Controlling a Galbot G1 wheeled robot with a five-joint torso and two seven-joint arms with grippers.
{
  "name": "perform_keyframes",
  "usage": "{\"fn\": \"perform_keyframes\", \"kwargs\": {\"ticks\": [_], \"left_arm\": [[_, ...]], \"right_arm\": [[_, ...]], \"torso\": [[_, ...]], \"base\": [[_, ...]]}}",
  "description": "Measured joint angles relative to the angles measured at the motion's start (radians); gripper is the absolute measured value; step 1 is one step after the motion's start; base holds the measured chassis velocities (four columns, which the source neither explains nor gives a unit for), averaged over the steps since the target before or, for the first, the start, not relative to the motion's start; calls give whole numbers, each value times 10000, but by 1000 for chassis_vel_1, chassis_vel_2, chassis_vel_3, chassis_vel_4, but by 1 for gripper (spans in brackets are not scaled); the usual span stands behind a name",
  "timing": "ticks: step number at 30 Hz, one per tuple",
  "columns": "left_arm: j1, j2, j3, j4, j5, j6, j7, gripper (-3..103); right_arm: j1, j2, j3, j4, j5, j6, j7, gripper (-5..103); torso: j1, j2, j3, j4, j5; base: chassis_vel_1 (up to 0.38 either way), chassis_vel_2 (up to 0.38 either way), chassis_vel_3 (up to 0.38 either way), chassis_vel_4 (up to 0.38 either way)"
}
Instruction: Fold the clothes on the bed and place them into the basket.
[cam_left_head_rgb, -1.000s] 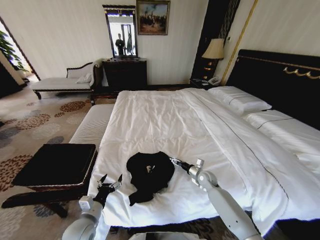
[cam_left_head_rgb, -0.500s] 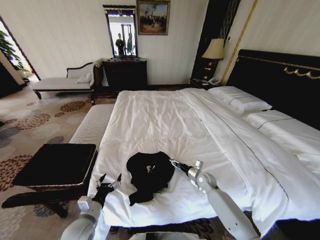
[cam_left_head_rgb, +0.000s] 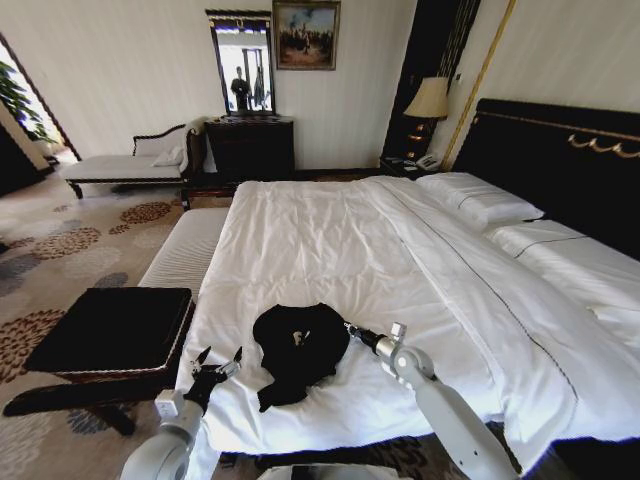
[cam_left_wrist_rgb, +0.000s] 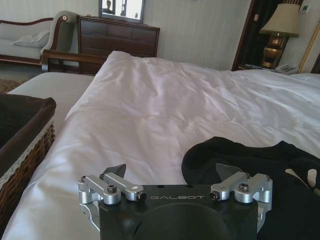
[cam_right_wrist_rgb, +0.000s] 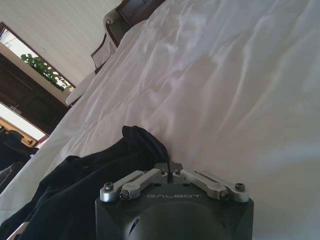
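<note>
Head view showed the T-shirt (cam_left_head_rgb: 298, 350) bunched low-centre on the bed (cam_left_head_rgb: 330, 240), unfolded, right gripper (cam_left_head_rgb: 350, 329) pinching its edge, left gripper (cam_left_head_rgb: 220, 362) spread nearby, basket (cam_left_head_rgb: 110, 330) at lower left unfilled.

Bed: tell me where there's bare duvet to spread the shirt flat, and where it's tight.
Bare duvet runs from the black T-shirt up the bed to the pillows. Tight at the foot edge: the open left gripper on one side, the shut right gripper at the shirt's other edge. The basket stands beside the bed.
</note>
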Motion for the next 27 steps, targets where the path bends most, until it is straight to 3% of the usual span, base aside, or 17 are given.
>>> {"fn": "perform_keyframes", "kwargs": {"ticks": [6, 12, 22, 27], "left_arm": [[-638, 340, 331, 242, -1284, 329, -151, 100], [-2524, 789, 1070, 1399, -3123, 713, -636, 100], [-5287, 807, 2657, 3459, -4193, 1104, -1106, 98], [-5613, 773, 3064, 3787, -4248, 1279, -1291, 98]], "right_arm": [[-11, -44, -12, 103, -40, 22, 9, 0], [-16, -199, 11, 149, -171, 23, 90, 0], [83, -308, -63, 144, -151, 5, 304, 0], [139, -339, -64, 114, -116, -1, 350, 0]], "torso": [[0, 1, 0, -1, 1], [1, 0, 1, 0, 0], [2, -1, 1, -2, 0], [1, -1, 1, 0, 1]], "base": [[0, 0, 0, 0], [0, 0, 0, 0], [0, 0, 0, 0], [0, 0, 0, 0]]}}
